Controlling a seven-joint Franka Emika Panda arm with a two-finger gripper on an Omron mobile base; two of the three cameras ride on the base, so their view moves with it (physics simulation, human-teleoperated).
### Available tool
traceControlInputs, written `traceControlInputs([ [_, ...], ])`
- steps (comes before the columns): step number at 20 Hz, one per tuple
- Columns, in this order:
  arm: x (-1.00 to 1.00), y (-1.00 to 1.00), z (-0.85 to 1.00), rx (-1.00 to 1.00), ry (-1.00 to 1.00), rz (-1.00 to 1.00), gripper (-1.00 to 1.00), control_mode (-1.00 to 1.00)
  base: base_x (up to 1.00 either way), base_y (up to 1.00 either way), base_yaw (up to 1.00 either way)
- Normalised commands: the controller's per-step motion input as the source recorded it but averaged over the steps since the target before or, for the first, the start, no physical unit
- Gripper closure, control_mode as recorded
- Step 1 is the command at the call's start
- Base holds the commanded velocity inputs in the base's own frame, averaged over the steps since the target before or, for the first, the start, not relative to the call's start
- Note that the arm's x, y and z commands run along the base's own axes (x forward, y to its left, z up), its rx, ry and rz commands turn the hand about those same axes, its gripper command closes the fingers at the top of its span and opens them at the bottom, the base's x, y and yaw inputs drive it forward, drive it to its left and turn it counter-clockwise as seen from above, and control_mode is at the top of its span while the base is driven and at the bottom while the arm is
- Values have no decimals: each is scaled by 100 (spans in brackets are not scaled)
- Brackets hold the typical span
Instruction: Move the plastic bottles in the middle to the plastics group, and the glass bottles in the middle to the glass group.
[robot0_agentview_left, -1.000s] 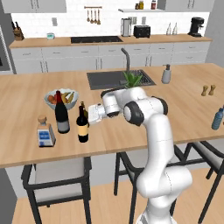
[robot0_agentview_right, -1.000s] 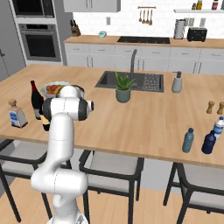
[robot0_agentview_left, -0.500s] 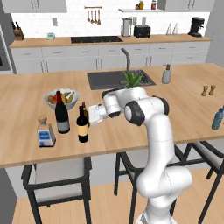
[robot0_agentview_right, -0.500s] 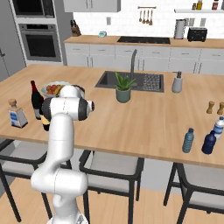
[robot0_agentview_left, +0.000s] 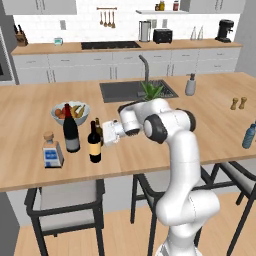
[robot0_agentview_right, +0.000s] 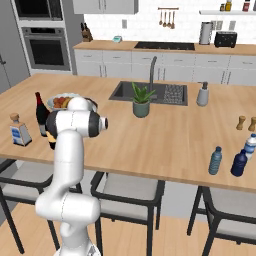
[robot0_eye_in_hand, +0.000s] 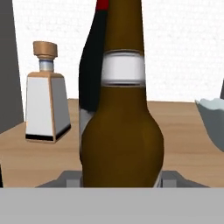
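My gripper (robot0_agentview_left: 105, 135) reaches left over the counter and is shut on the slim brown glass bottle (robot0_agentview_left: 99, 129). In the hand view that brown bottle (robot0_eye_in_hand: 120, 131) stands upright between the fingers (robot0_eye_in_hand: 70, 177) of the gripper (robot0_eye_in_hand: 120, 178). The wine bottle with the yellowish label (robot0_agentview_left: 94, 143) stands just in front of it. In the glass group to the left are the grey-labelled wine bottle (robot0_agentview_left: 70, 130) and the square corked bottle (robot0_agentview_left: 51, 151) (robot0_eye_in_hand: 46, 100). Plastic bottles stand at the counter's right end: a small translucent blue one (robot0_agentview_right: 215, 160), a dark blue one (robot0_agentview_right: 238, 162), a pale one (robot0_agentview_right: 250, 145).
A fruit bowl (robot0_agentview_left: 70, 112) sits just behind the glass bottles, its rim (robot0_eye_in_hand: 212, 120) at the right of the hand view. A sink (robot0_agentview_left: 135, 91) with a potted plant (robot0_agentview_right: 141, 101), a soap dispenser (robot0_agentview_left: 190, 85) and two shakers (robot0_agentview_left: 238, 103) stand further right. Stools line the near edge.
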Motion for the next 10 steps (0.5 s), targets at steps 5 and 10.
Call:
traceControlInputs([
  [5, -8, -12, -30, 0, -4, 0, 100, -100, 0, 0, 0],
  [10, 9, -11, -21, 0, 0, 0, 100, -100, 0, 0, 0],
])
